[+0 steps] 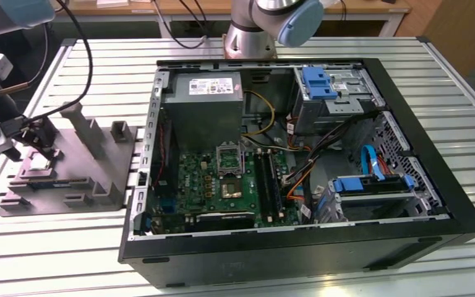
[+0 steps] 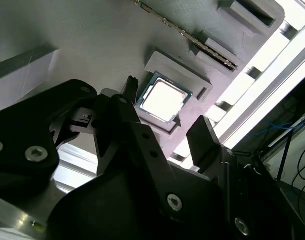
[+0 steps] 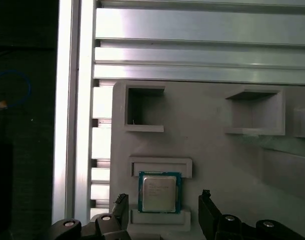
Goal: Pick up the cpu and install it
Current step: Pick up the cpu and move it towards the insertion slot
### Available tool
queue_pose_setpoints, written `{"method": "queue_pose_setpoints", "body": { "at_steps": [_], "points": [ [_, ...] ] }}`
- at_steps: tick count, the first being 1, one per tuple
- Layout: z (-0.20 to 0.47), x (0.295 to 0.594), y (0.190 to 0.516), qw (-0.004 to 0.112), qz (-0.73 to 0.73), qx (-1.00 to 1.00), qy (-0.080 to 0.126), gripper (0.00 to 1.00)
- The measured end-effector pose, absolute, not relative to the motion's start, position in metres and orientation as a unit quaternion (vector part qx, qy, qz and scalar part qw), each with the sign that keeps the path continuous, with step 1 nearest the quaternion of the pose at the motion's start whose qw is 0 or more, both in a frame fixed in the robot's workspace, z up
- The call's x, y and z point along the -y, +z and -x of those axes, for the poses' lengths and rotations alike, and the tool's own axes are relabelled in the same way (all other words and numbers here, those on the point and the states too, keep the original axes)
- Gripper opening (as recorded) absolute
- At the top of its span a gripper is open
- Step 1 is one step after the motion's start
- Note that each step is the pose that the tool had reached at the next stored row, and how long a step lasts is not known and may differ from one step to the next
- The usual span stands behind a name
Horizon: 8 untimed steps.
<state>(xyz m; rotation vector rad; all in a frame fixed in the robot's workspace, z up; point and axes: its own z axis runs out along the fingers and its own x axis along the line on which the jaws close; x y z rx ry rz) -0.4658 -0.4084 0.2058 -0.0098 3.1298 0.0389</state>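
- The small, square, silvery-grey metal-topped cpu [image 3: 159, 193] is carrying faint printed lines, too small to read.
- The white label [image 1: 210, 86] on the grey metal power-supply box [image 1: 205, 124] is showing print, likewise unreadable.

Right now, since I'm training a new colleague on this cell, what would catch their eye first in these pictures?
The big black computer case lying open on the slatted table, its green board exposed, dominates the exterior view. At that view's left, the silvery cpu sits in a pocket of a grey fixture, with the arm's open fingers flanking it without touching, as both wrist views show.
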Motion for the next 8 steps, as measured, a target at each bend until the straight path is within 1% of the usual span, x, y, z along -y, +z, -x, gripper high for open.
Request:
{"method": "queue_pose_setpoints", "body": {
  "at_steps": [8],
  "points": [
    [0.4658,0.4078,0.1965,0.006,-0.001,-1.0,0.013,0.66]
  ]
}}
